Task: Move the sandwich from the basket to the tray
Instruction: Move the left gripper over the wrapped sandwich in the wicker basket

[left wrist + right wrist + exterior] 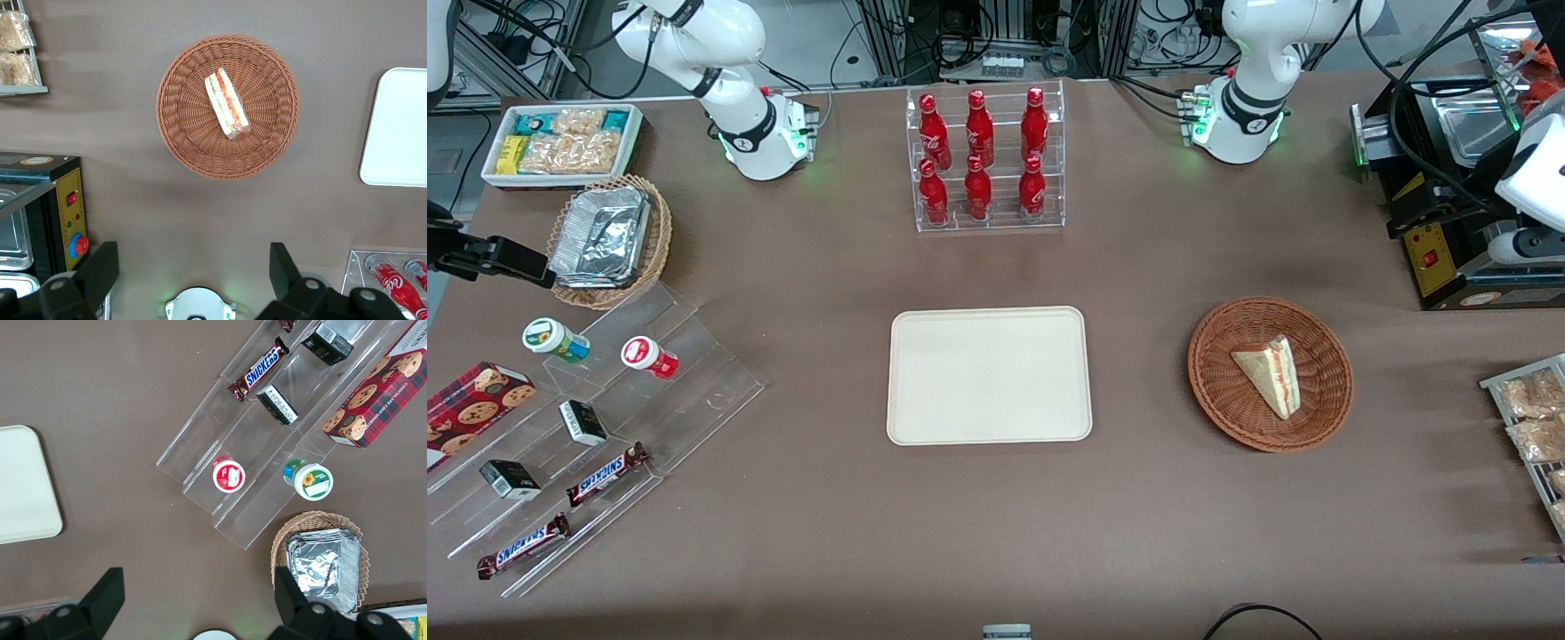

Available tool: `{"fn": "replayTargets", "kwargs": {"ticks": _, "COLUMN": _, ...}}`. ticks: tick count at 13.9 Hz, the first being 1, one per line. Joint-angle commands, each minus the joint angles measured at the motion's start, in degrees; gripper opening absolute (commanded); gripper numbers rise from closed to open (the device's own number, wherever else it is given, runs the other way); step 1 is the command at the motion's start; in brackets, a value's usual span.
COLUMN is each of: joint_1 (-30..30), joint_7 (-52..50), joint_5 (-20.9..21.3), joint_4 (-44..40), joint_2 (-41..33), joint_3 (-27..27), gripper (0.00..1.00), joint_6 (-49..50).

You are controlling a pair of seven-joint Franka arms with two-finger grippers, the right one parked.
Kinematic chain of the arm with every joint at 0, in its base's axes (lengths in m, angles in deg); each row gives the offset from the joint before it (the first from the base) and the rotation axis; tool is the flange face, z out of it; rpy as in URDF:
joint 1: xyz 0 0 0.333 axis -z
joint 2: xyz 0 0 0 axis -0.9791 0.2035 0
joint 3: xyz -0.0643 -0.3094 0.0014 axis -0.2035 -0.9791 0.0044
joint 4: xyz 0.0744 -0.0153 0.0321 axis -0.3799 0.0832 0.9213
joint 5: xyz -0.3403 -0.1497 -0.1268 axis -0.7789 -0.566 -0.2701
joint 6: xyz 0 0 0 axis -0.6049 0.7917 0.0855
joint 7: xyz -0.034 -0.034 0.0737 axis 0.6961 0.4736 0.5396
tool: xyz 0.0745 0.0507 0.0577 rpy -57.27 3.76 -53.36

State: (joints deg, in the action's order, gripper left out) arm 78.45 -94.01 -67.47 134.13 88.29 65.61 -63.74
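The sandwich [1267, 373] [227, 103], a pale bread wedge with red and green filling, lies in the round reddish-brown basket [1227, 411] [183, 133]. The cream tray [989, 375] [400, 127] [23, 487] lies flat on the brown table beside the basket, toward the parked arm's end, with nothing on it. My gripper [193, 267] is open, its black fingers [100, 267] wide apart with nothing between them. It hovers high over bare table, between the working arm's base [200, 310] and the basket, well apart from the sandwich.
A clear rack of red bottles [983, 160] stands farther from the front camera than the tray. A black machine [1449, 222] and a rack of snack bags [1529, 418] flank the basket at the working arm's end. Acrylic steps with snacks [605, 418], a foil-filled wicker basket [609, 240] and a white bin [560, 142] sit at the parked arm's end.
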Motion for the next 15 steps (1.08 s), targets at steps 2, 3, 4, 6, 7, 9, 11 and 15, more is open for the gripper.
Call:
{"fn": "replayTargets", "kwargs": {"ticks": 2, "joint_1": -0.1, "joint_7": -0.3, "joint_5": 0.9, "joint_4": -0.2, "joint_2": -0.2, "joint_3": -0.1, "gripper": 1.00, "joint_6": 0.7}}
{"fn": "replayTargets", "kwargs": {"ticks": 3, "joint_1": -0.1, "joint_7": -0.5, "joint_5": 0.9, "joint_4": 0.7, "joint_2": -0.1, "joint_3": -0.1, "gripper": 1.00, "joint_6": 0.5}}
{"fn": "replayTargets", "kwargs": {"ticks": 4, "joint_1": -0.1, "joint_7": -0.5, "joint_5": 0.8, "joint_4": 2.3, "joint_2": -0.2, "joint_3": -0.1, "gripper": 1.00, "joint_6": -0.7}}
{"fn": "replayTargets", "kwargs": {"ticks": 6, "joint_1": -0.2, "joint_7": -0.8, "joint_5": 0.8, "joint_4": 6.7, "joint_2": -0.6, "joint_3": -0.1, "gripper": 1.00, "joint_6": -4.8}}
{"fn": "replayTargets", "kwargs": {"ticks": 7, "joint_1": -0.1, "joint_7": -2.2, "joint_5": 0.9, "joint_4": 10.1, "joint_2": -1.4, "joint_3": -0.1, "gripper": 1.00, "joint_6": -7.6}}
{"fn": "replayTargets", "kwargs": {"ticks": 9, "joint_1": 0.0, "joint_7": -7.3, "joint_5": 0.9, "joint_4": 15.2, "joint_2": -2.0, "joint_3": -0.3, "gripper": 1.00, "joint_6": -13.0}}
{"fn": "replayTargets", "kwargs": {"ticks": 11, "joint_1": 0.2, "joint_7": -11.0, "joint_5": 0.9, "joint_4": 20.3, "joint_2": -2.6, "joint_3": -0.6, "gripper": 1.00, "joint_6": -19.5}}
{"fn": "replayTargets", "kwargs": {"ticks": 15, "joint_1": 0.3, "joint_7": -19.6, "joint_5": 1.0, "joint_4": 29.7, "joint_2": -2.8, "joint_3": -2.3, "gripper": 1.00, "joint_6": -32.1}}
